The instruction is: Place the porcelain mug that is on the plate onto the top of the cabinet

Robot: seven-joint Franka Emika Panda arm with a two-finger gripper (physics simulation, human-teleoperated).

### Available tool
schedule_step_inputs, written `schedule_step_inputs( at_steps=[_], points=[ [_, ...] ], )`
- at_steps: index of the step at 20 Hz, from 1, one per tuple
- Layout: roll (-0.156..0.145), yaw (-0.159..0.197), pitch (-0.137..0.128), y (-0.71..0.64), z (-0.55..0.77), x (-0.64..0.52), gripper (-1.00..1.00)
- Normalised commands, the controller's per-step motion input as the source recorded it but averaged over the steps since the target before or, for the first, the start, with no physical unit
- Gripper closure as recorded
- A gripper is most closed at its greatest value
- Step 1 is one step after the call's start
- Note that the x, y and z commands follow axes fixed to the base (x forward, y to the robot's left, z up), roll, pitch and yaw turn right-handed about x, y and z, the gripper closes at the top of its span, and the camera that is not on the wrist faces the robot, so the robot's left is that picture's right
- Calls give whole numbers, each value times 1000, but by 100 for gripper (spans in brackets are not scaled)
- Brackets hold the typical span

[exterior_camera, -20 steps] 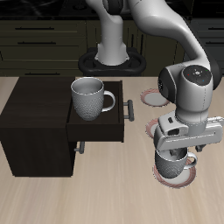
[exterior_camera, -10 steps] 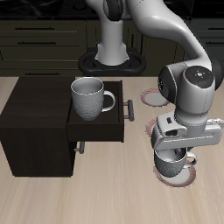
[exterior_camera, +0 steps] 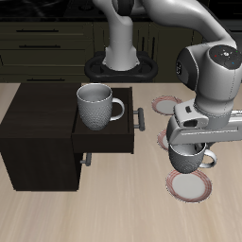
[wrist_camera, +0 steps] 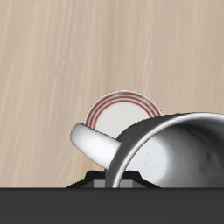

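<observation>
My gripper (exterior_camera: 189, 147) is shut on the rim of the porcelain mug (exterior_camera: 188, 159) and holds it in the air just above the plate (exterior_camera: 192, 187), which lies bare near the table's front edge. In the wrist view the mug (wrist_camera: 179, 156) fills the near field with its loop handle (wrist_camera: 91, 143) sticking out, and the plate (wrist_camera: 122, 108) lies on the table below it. The dark cabinet (exterior_camera: 38, 118) stands across the table, its drawer (exterior_camera: 104, 132) pulled open.
A look-alike mug (exterior_camera: 96, 106) stands in the open drawer. Two more pink-rimmed plates lie farther back, one (exterior_camera: 168, 106) near the robot's base and one (exterior_camera: 163, 140) partly hidden behind my gripper. The drawer's grey bar handle (exterior_camera: 140, 119) juts toward the held mug.
My gripper has risen with the mug in it. The mug has come off the plate, which now lies bare.
</observation>
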Motion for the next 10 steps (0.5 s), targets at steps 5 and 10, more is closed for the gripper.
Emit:
schedule_step_inputs(
  at_steps=[5, 10],
  points=[
    [7, -20, -67, -37, 630, -219, 100],
    [-6, -34, -49, -86, 527, -220, 100]
  ],
)
